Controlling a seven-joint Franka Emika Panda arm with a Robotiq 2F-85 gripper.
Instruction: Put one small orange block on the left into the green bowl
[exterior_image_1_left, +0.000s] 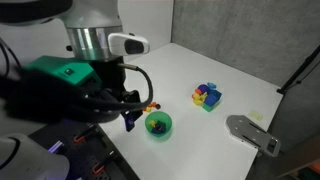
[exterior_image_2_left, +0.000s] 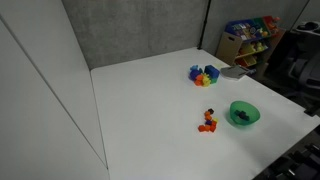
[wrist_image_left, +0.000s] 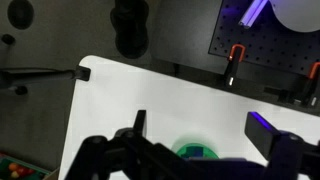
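Observation:
The green bowl (exterior_image_2_left: 243, 113) stands near the front edge of the white table (exterior_image_2_left: 150, 100), with something dark inside it. It also shows in an exterior view (exterior_image_1_left: 158, 124) and low in the wrist view (wrist_image_left: 197, 151), partly hidden by the gripper body. A small heap of tiny orange blocks (exterior_image_2_left: 208, 124) with a tiny dark one lies just beside the bowl; it also shows in an exterior view (exterior_image_1_left: 150, 106). My gripper (wrist_image_left: 205, 128) is open and empty, high up and off to the side of the bowl. In an exterior view the gripper (exterior_image_1_left: 131, 113) only looks close to the small blocks and the bowl.
A cluster of larger yellow, blue and purple blocks (exterior_image_2_left: 204, 74) sits further back on the table, also in an exterior view (exterior_image_1_left: 207, 96). A grey flat object (exterior_image_1_left: 250, 132) lies at the table's corner. A toy shelf (exterior_image_2_left: 250, 38) stands beyond the table.

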